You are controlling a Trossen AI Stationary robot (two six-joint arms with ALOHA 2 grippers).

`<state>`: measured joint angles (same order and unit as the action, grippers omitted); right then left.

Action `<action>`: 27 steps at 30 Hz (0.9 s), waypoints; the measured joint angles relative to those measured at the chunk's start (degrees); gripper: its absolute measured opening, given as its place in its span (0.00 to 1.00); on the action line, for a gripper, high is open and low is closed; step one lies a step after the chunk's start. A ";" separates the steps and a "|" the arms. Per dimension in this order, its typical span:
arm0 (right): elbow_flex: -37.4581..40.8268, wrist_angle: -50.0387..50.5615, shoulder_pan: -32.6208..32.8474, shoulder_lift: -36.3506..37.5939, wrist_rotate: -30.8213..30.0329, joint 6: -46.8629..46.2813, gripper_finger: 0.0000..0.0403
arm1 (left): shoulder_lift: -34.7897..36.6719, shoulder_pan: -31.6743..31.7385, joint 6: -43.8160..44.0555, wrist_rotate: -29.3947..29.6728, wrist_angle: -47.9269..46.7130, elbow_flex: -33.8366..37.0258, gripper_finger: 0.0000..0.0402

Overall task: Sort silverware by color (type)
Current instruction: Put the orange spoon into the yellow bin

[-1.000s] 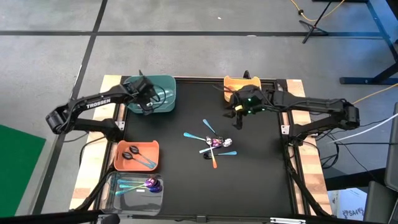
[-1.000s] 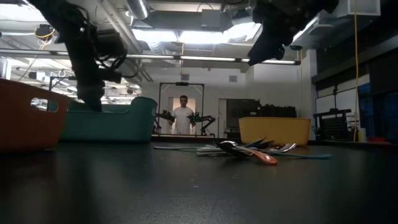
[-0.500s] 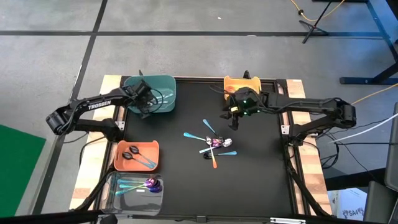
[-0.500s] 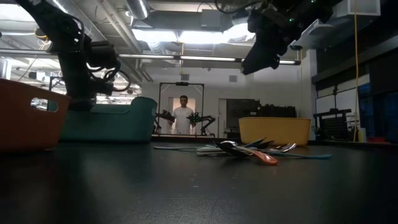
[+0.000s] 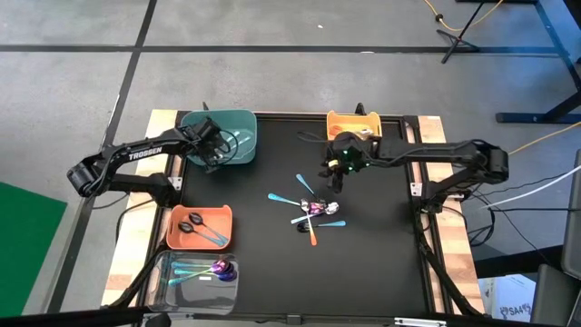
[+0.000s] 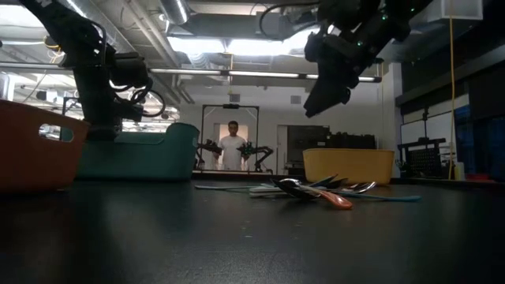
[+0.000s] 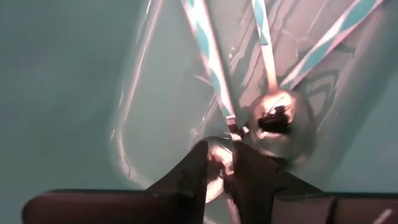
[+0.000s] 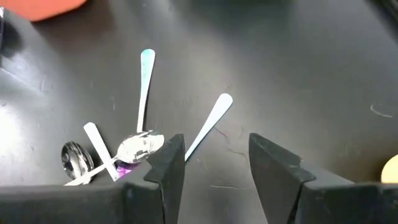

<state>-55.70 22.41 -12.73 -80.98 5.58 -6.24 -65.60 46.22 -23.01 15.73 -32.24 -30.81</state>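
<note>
Black desk (image 5: 381,245) carries the silverware (image 5: 313,211) heap at frame centre. Right pincer (image 5: 334,178), jaws wide and empty, hangs well above the table, behind it; tangled handles risk dragging neighbours. Left pincer (image 5: 211,153) over the teal bin (image 5: 238,123), slightly parted, holds nothing.

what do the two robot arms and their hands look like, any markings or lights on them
Both arms are dark, slim and jointed. The left arm carries white TROSSEN lettering and looped black cables near its hand. The right arm shows a small green light near its hand. Each hand ends in two dark, flat fingers.
</note>
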 joint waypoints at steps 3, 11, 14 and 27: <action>0.00 0.00 0.00 -0.73 0.09 -2.31 0.41 | 0.00 0.00 0.03 0.02 0.00 0.00 0.19; -0.04 -0.48 0.02 -1.82 3.17 -10.78 0.41 | 0.00 0.00 0.07 0.15 0.01 0.00 0.23; -0.04 -0.42 0.08 -1.90 4.58 -13.15 0.41 | 0.00 -0.01 0.08 0.13 0.12 0.00 0.23; -0.04 -2.01 10.04 -2.33 -1.41 -25.54 0.41 | 0.00 -0.38 0.42 -0.44 -0.08 -6.08 0.23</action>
<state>-55.75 20.40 -2.69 -83.31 4.18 -31.78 -65.60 45.84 -22.59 15.28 -32.32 -36.89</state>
